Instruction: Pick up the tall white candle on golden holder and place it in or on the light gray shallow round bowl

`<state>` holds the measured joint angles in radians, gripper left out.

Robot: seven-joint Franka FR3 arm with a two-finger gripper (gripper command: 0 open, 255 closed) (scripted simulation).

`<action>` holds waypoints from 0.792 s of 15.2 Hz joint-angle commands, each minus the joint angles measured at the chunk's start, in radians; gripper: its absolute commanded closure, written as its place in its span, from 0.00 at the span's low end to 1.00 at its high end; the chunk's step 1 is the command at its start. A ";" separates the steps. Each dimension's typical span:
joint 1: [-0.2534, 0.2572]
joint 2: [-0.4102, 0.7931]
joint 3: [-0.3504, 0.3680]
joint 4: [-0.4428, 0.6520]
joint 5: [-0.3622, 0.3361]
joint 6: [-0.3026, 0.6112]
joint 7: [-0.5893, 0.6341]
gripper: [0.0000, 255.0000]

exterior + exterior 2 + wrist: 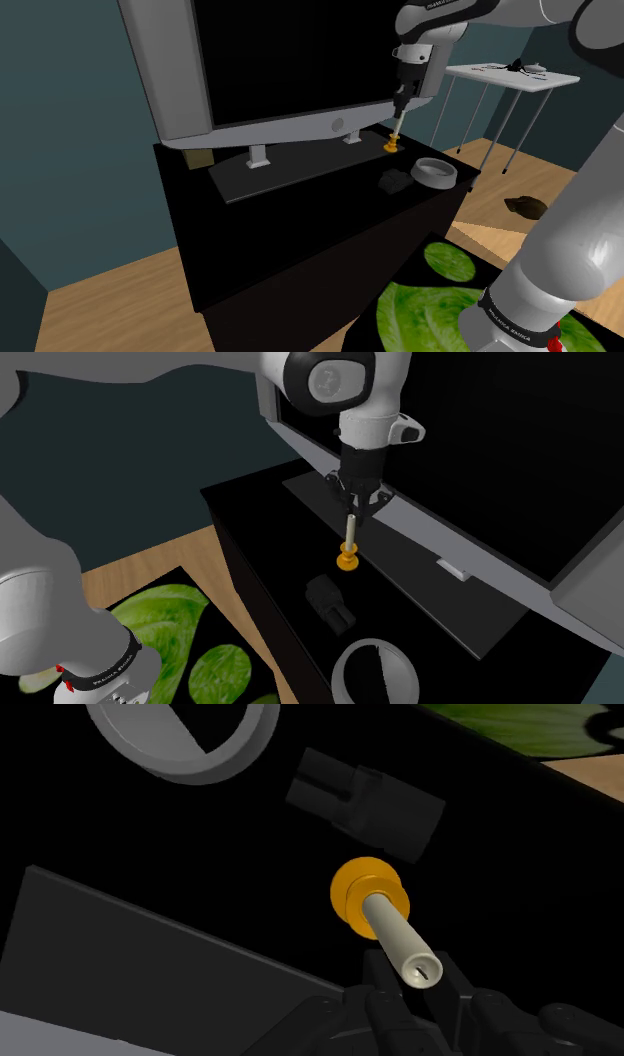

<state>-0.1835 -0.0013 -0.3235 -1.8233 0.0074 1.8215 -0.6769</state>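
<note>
One candle [396, 932] in end effector [417, 974] grip

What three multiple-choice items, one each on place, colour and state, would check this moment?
1. The bowl stands: A on a chair. B on the black cabinet. C on a shelf.
2. The holder under the candle is: A blue. B golden orange. C green.
3. The gripper is: A open above the bowl. B shut on the candle's top. C shut on the bowl.

Key: B, the bowl sits on the cabinet's top not far from the candle. B, an orange-gold disc shows beneath the pale stick. B, in the wrist view the fingers clasp the candle's upper end from both sides.
</note>
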 commanded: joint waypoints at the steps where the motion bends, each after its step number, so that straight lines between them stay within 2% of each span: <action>1: -0.024 -0.003 -0.024 0.004 -0.001 -0.007 -0.050 1.00; 12: -0.157 0.039 -0.154 0.104 0.018 -0.072 -0.316 1.00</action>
<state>-0.3250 0.0267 -0.4638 -1.7329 0.0195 1.7541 -0.9609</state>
